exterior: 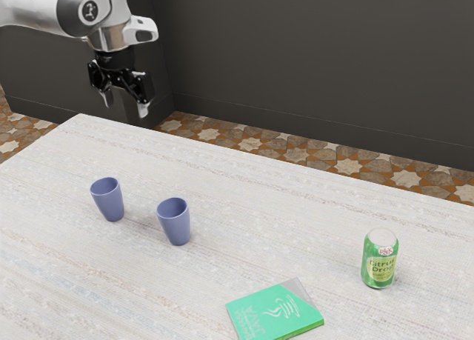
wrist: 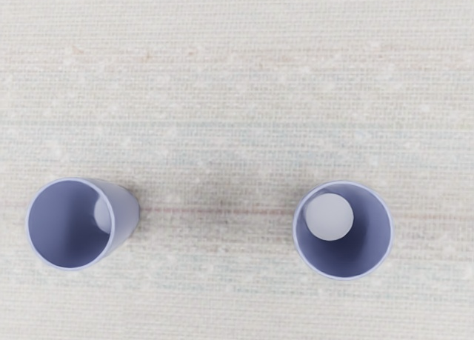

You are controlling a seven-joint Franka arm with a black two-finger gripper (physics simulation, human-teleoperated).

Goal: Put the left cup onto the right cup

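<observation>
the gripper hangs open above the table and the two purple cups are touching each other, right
Not quite: the cups are not touching. In the wrist view, one cup and the other cup stand upright with a stretch of bare table between them. The rest holds: in the exterior view the gripper hangs open above the table.
</observation>
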